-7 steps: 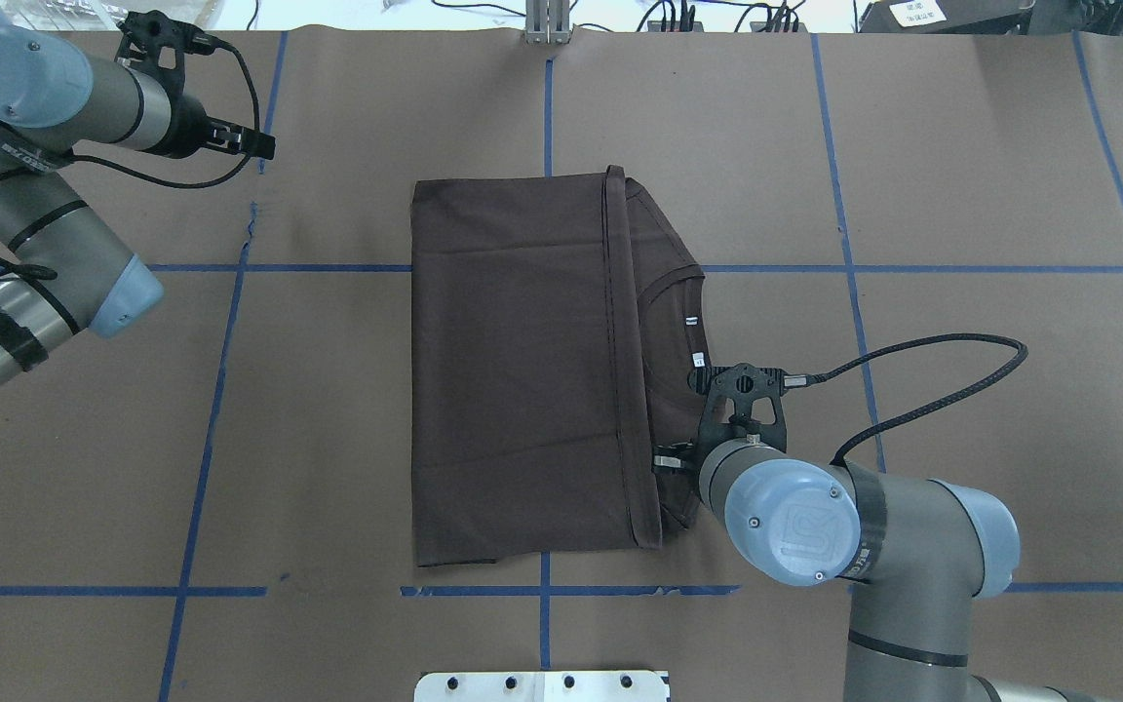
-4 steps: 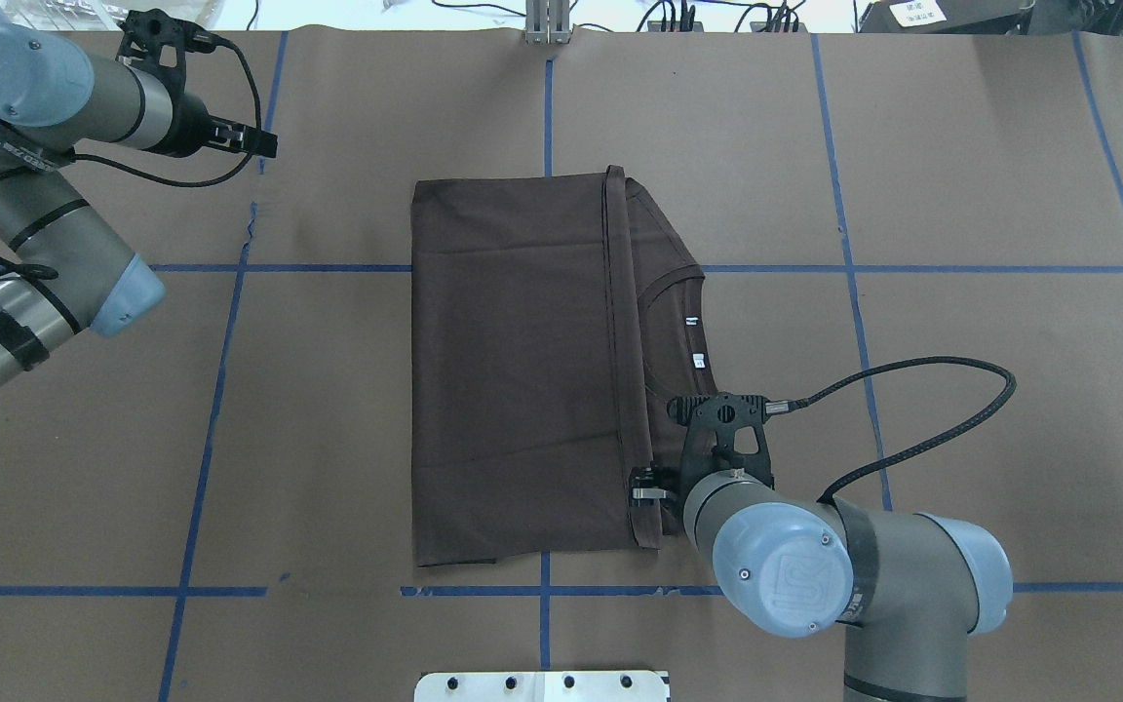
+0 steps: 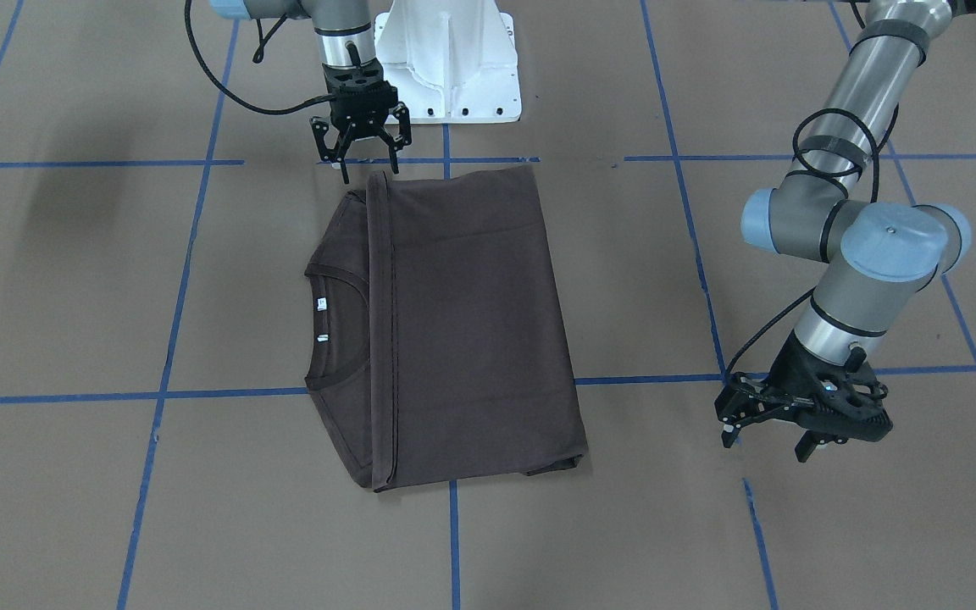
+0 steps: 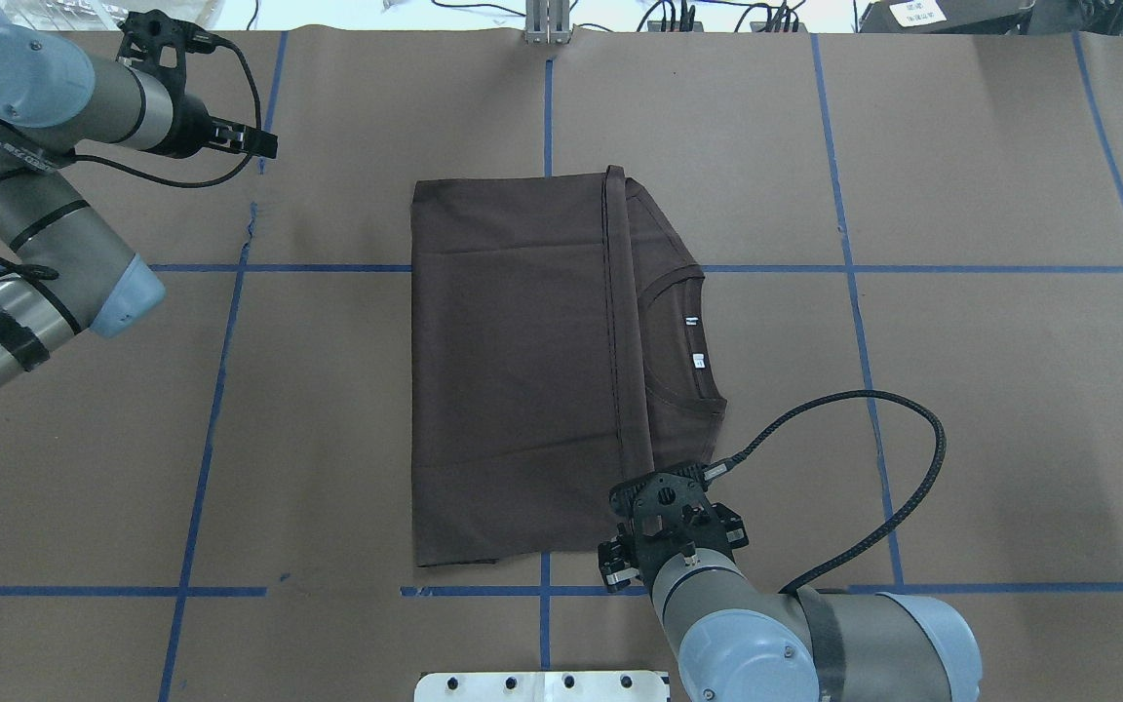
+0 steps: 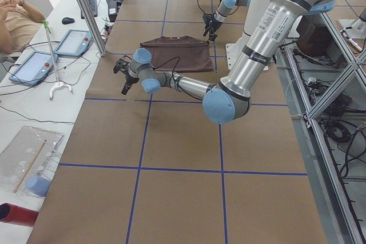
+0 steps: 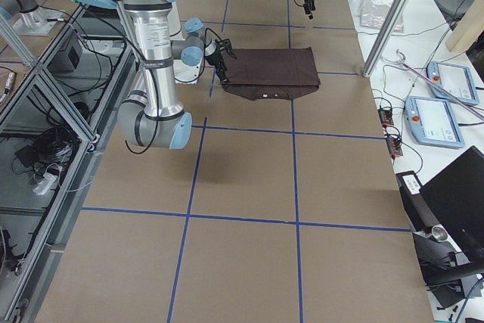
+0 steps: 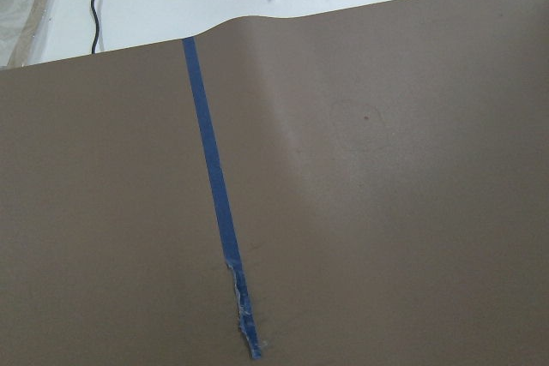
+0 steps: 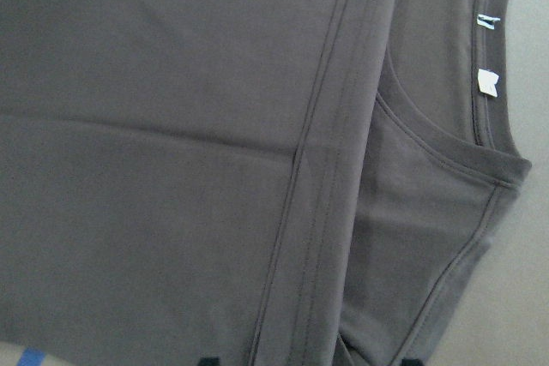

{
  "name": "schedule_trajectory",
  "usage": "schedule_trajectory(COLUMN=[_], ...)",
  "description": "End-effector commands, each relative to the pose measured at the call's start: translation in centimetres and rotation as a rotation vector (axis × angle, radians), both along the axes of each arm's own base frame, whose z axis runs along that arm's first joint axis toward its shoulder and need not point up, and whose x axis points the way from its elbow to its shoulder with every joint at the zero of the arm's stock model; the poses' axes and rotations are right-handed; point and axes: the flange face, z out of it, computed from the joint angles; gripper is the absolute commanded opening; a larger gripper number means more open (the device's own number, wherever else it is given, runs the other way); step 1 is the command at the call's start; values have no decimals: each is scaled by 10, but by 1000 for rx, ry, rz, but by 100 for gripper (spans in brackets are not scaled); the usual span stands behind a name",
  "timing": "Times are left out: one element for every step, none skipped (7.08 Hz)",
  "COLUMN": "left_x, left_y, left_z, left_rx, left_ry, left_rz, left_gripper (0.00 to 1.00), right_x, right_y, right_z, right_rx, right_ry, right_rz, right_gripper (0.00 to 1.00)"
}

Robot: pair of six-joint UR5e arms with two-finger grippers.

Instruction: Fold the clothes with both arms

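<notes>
The dark brown T-shirt (image 4: 513,361) lies folded flat in the middle of the table, its doubled hem band running across it beside the collar (image 4: 683,336) and the white neck tags (image 4: 699,361). My right gripper (image 3: 368,168) is open and empty, pointing down just over the shirt's edge nearest the robot base, at the hem band's end. In the right wrist view the shirt (image 8: 171,169) fills the frame and the fingertips (image 8: 207,360) straddle the hem band. My left gripper (image 3: 766,445) is open and empty, far off the shirt over bare paper.
Brown paper with blue tape lines (image 4: 844,268) covers the table. The white pedestal base (image 3: 446,59) stands just behind the right gripper. A torn tape end (image 7: 244,332) lies below the left wrist. A metal post (image 4: 547,24) stands at the far edge.
My right gripper has moved along the hem band from the shirt's collar side to its edge nearest the base, turning as it went. The left arm and the shirt have not moved.
</notes>
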Motion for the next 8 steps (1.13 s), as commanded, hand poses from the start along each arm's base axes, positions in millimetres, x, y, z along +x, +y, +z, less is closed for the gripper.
schedule_trajectory(left_x=[2,4,4,5,5,6,6,6], left_y=[1,3,3,3,3,4,4,4], left_z=[0,1,1,1,1,1,1,2], left_rx=[-1,-2,-1,-2,-2,-1,-1,-2], left_ry=[0,-1,0,-1,-1,0,0,-1], left_rz=[3,6,6,8,8,9,9,9], left_gripper=[100,100,100,100,100,100,100,100], right_x=[-4,-5,-10,-12,-13,-15,-15,-14], right_y=[4,9,14,17,21,24,25,24], right_z=[-1,-1,4,4,4,3,3,3], right_rx=[102,127,129,128,128,127,129,131], right_ry=[55,72,83,84,82,80,81,81], right_rz=[-61,-92,-104,-112,-119,-126,-125,-121], right_gripper=[55,54,54,53,49,41,25,5])
